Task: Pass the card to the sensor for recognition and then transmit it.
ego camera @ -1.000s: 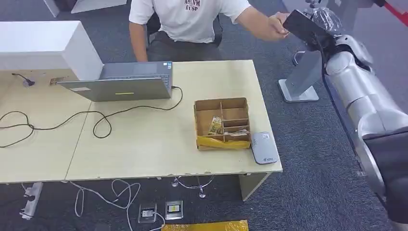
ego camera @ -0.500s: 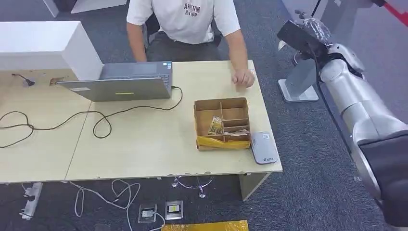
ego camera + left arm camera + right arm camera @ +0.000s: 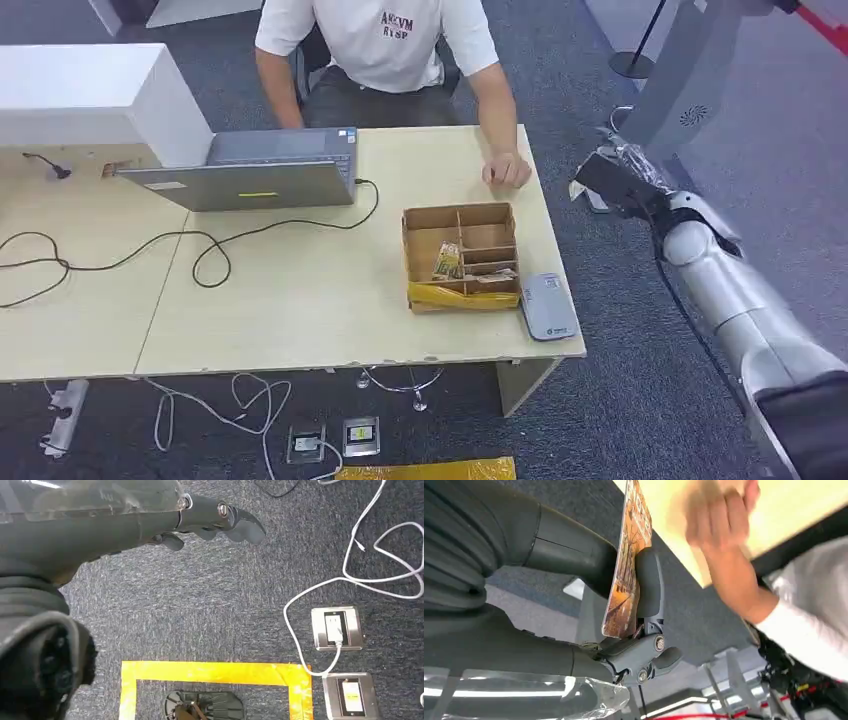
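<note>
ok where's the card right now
In the right wrist view the card is pinched in the right hand, off the table's right edge, near the person's hand.

I stand in an office: a pale wooden desk [image 3: 300, 300] carrying an open grey laptop [image 3: 250, 175] and trailing black cables [image 3: 120, 255], dark grey carpet [image 3: 620, 330] underfoot, and metal floor sockets [image 3: 336, 628] beneath it.

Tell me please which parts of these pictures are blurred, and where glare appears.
In the right wrist view the person's hand is smeared by motion blur, while the card held by the right hand stays sharp; bright glare lies on the clear plastic cover. In the left wrist view the left hand has a pale sheen on top, and the carpet is sharp. The head view is evenly lit.
</note>
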